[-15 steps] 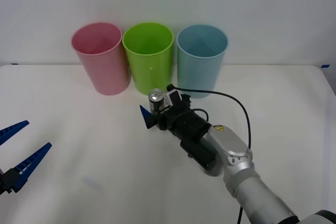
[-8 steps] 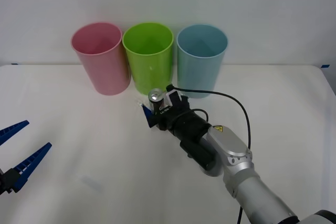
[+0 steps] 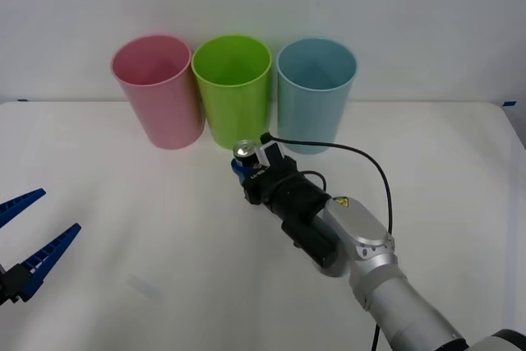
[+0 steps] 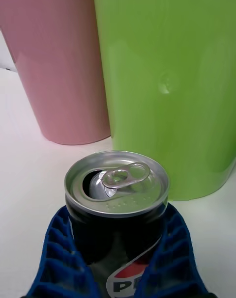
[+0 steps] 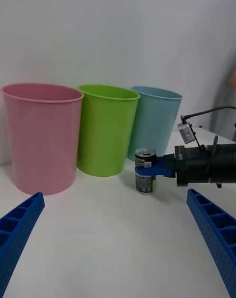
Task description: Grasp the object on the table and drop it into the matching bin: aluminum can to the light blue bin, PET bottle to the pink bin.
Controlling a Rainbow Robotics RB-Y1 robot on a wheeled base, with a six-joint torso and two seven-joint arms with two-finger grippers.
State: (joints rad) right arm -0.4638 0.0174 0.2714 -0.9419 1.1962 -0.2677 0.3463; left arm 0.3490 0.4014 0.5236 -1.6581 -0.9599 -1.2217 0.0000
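The aluminum can (image 3: 243, 154) (image 4: 116, 214) (image 5: 145, 171), small and dark with a silver top and pull tab, stands upright on the white table (image 3: 123, 228), just in front of the lime green bin. My right gripper (image 3: 241, 167) (image 5: 147, 171) is shut on it, its blue fingers (image 4: 169, 251) pressed against both sides of the can. The light blue bin (image 3: 316, 92) (image 5: 154, 122) stands behind and to the right of the can. The pink bin (image 3: 158, 90) (image 4: 54, 62) (image 5: 42, 136) stands at the left of the row. My left gripper (image 3: 25, 240) is open, raised over the table's left.
A lime green bin (image 3: 232, 88) (image 4: 169, 82) (image 5: 105, 128) stands between the pink and light blue bins, close behind the can. A black cable (image 3: 362, 162) loops above my right wrist. The table's front and left areas are bare.
My right gripper's fingers have shut on the can; a second ago one blue finger still stood apart to the can's left. The left arm has not moved.
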